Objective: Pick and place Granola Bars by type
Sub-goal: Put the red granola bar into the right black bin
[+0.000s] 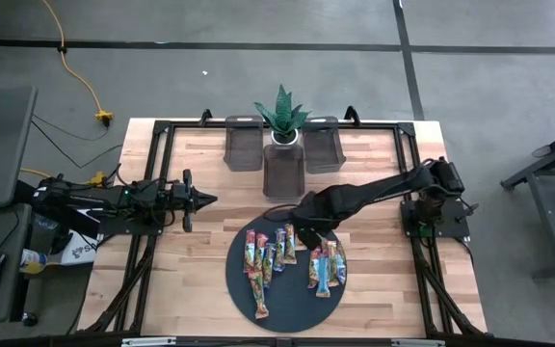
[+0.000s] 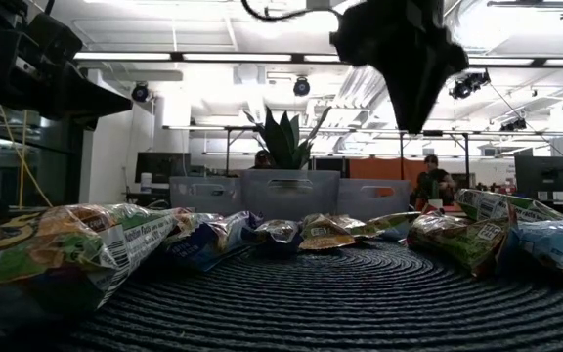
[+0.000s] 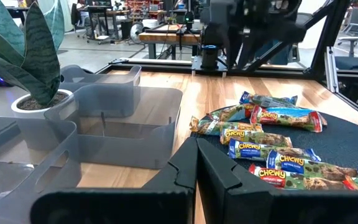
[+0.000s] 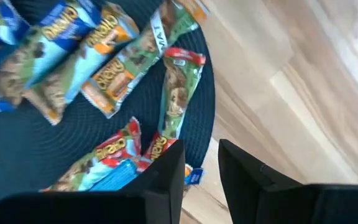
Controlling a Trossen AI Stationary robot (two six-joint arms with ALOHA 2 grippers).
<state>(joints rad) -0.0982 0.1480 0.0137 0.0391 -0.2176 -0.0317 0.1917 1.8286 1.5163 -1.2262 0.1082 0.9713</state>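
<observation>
Right end effector (image 1: 305, 234), fingers narrowly parted and holding nothing, hovers over the dark disc (image 1: 287, 306) of Granola Bars (image 1: 263, 262), three grey bins (image 1: 284, 169) beyond it appearing empty.

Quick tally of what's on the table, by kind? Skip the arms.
Granola Bars: about 10 (they overlap, so the count is not exact)
grey bins: 3
potted plant: 1
dark round disc: 1
Total: about 15
</observation>
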